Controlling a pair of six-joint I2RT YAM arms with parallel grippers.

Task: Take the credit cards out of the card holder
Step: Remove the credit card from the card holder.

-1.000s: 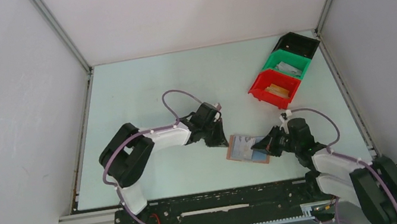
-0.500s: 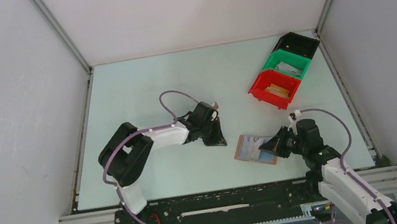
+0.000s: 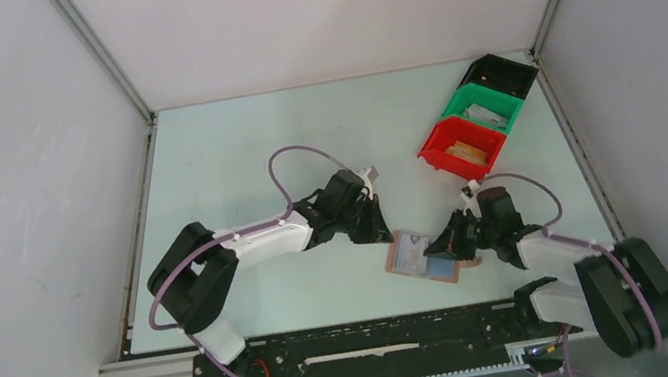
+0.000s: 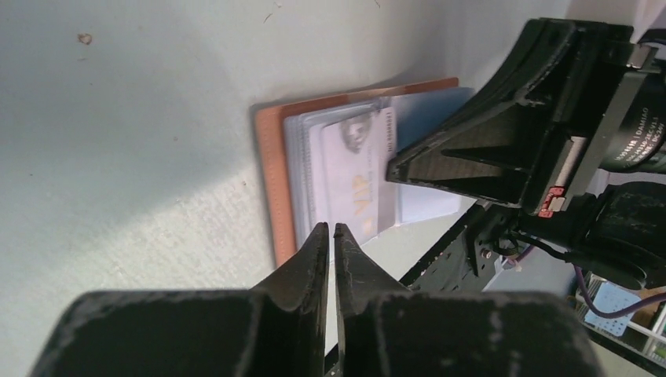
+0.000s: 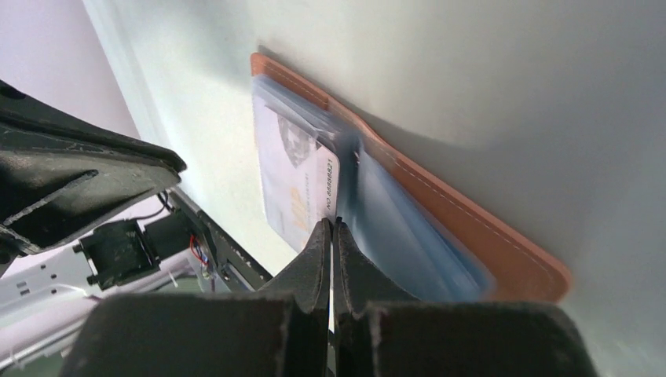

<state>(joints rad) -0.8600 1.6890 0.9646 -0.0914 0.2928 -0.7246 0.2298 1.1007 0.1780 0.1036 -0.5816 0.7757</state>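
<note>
Two robot arms work over an open card holder [image 3: 409,255], seen from overhead and from each wrist. The job looks barely begun. The credit cards [image 5: 294,184] are still tucked inside the holder, and no card lies loose on the desk [image 3: 243,152]. Every card appears left to draw out.

Nearest the arm bases, the holder lies flat and open on the desk. It is close to the near edge and right of centre, between the two grippers. The right gripper [image 3: 435,247] reaches low over the holder's right half with its jaws pressed together. Their tips are at the edge of the top card [image 4: 351,184], but whether that edge is caught between them cannot be told. The left gripper [image 3: 379,232] is just beside the holder's far left corner. Its jaws are also pressed together, with only a hairline slit, and they hold nothing.

The holder is tan-brown leather with a stitched edge and a pale blue-grey lining. Clear plastic sleeves [image 5: 408,236] lie stacked on it. The top card is pale and silvery, with a small dark print and orange lettering. Any cards beneath are too hidden to count.

Farther back, toward the far right corner, a red bin [image 3: 462,150], a green bin [image 3: 484,110] and a black bin [image 3: 500,73] stand in a diagonal row, well apart from the holder. The red one holds something tan and the green one something pale, both too small to name.
</note>
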